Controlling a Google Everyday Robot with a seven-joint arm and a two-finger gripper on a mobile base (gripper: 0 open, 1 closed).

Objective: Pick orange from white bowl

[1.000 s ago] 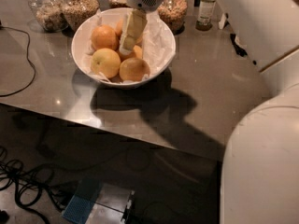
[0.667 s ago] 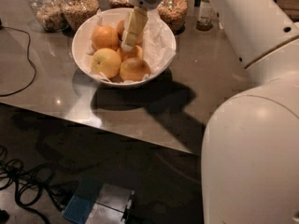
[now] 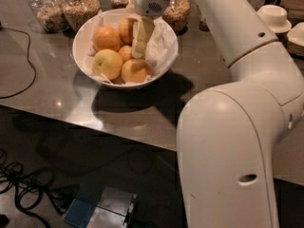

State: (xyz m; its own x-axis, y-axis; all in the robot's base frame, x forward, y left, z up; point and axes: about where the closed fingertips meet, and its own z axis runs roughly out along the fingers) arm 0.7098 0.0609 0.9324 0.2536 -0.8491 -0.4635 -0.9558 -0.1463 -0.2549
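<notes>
The white bowl [image 3: 118, 83], wide and lined with crumpled white paper, stands on the grey table and holds several oranges. The clearest ones are at the back left [image 3: 105, 37], front left [image 3: 108, 63] and front middle [image 3: 135, 71]. My gripper [image 3: 138, 51] reaches down from above into the middle of the bowl. Its tip is among the oranges, just above the front middle one and next to a small orange [image 3: 125, 52]. It partly hides another orange [image 3: 125, 30] at the back. No orange is lifted.
Glass jars of grains [image 3: 47, 8] [image 3: 81, 6] [image 3: 175, 11] stand just behind the bowl. A black cable [image 3: 19, 56] lies on the table's left. Stacked small white dishes [image 3: 274, 15] sit at the far right. My arm's large white body [image 3: 228, 141] fills the right foreground.
The gripper stays down in the bowl at nearly the same spot. My arm's white body has swung further left into the right foreground. The oranges have not moved.
</notes>
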